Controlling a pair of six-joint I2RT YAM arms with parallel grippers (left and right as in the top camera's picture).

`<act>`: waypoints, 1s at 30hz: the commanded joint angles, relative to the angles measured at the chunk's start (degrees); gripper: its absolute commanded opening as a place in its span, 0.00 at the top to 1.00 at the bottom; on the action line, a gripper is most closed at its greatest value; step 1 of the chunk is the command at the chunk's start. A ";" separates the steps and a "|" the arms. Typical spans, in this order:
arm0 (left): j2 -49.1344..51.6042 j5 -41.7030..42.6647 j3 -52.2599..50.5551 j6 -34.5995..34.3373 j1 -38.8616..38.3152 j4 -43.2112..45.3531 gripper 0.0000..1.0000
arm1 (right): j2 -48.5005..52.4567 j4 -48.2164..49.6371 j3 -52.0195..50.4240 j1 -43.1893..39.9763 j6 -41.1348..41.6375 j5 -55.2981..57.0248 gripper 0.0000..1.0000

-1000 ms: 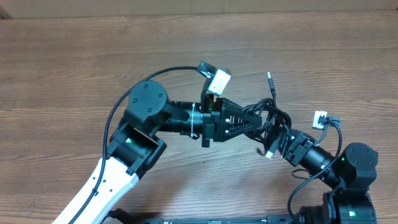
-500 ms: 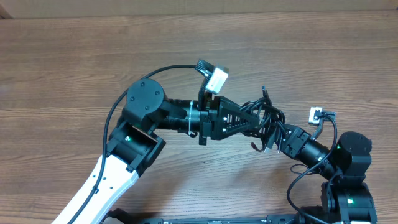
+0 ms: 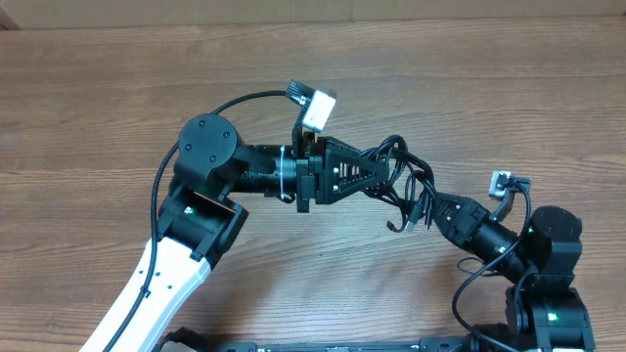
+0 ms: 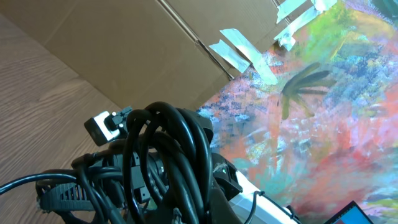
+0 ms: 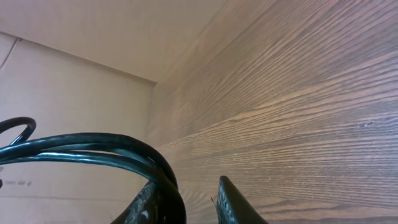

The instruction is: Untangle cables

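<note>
Bunching into a tight black knot over the tabletop (image 3: 98, 108), the cables (image 3: 409, 174) sit right between the two sets of jaws. The left gripper (image 3: 384, 176) has its jaws clamped together on the knot's edge, with loops bulging just past the tips. The right gripper (image 3: 424, 211) meets the bunch from the opposite side. Its jaws stand slightly apart, one strand lying against one finger with a gap to the other. A loose end curls out just beside the right jaws.
</note>
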 commanded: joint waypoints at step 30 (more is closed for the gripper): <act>-1.95 0.90 1.75 25.09 8.13 -19.34 0.96 | 0.00 10.25 -0.85 -0.48 -12.11 -10.21 0.00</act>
